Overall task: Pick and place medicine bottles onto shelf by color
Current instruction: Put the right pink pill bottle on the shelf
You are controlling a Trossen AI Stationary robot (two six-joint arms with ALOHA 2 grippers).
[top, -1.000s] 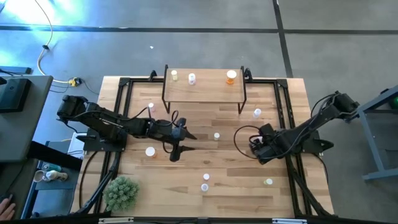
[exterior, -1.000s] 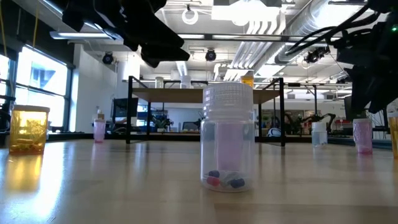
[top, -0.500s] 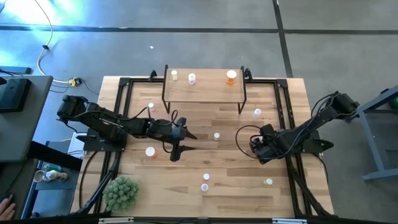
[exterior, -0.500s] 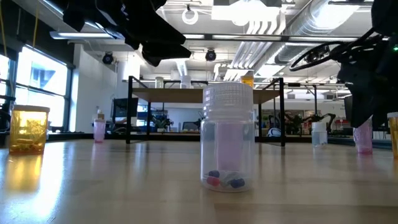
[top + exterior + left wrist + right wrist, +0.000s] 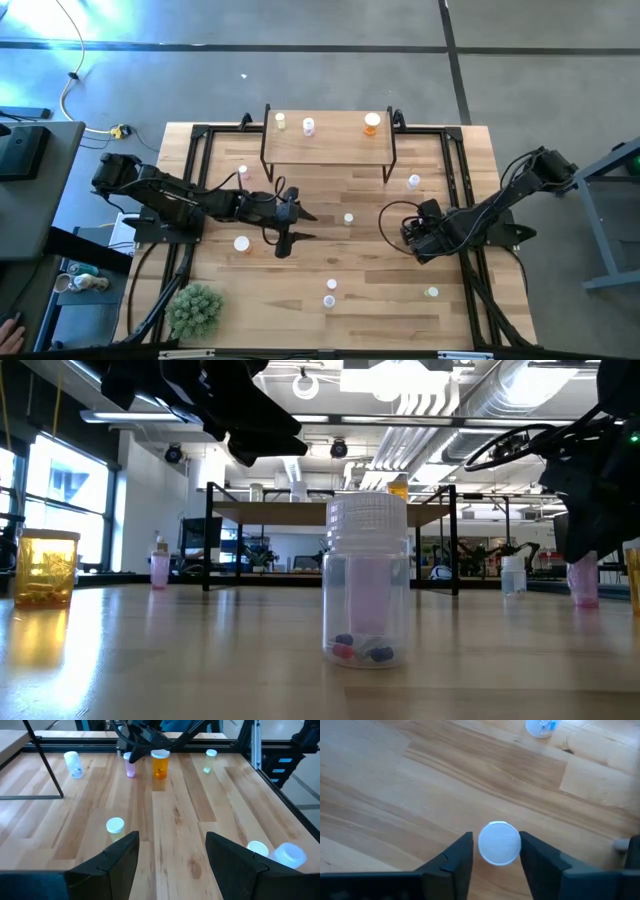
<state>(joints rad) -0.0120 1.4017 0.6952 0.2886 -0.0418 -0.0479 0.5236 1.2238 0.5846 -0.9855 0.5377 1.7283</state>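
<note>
Overhead, the left gripper [image 5: 283, 222] sat left of centre in the high view, above the bare wood of the table [image 5: 370, 290]. Its fingers [image 5: 117, 857] stood well apart in the left wrist view, with only tabletop between them; it held nothing and touched nothing. A yellow-bodied bottle [image 5: 115, 826] stood just beyond them on the planks, and an orange bottle [image 5: 160, 763] and a pink bottle [image 5: 130, 764] stood farther off in that view.

Near the top centre of the high view, the shelf [image 5: 328, 135] carried three bottles along its back edge: a yellow-green one [image 5: 281, 121] at the left, a pale one [image 5: 309, 126] beside it, and an orange one [image 5: 372, 123] at the right. Other loose bottles were scattered over the table, and a clear bottle [image 5: 366, 580] with coloured pills filled the middle of the low view. A spiky green plant [image 5: 194, 310] sat at the lower left of the table.

Right of centre in the high view, the right gripper [image 5: 415, 232] pointed down at the table. In the right wrist view its fingers [image 5: 456, 857] were drawn in narrow on either side of a white-capped bottle [image 5: 499, 843], at or very near the cap on each side. The bottle's body colour was hidden under the cap, and whether the bottle was clear of the wood could not be told.
</note>
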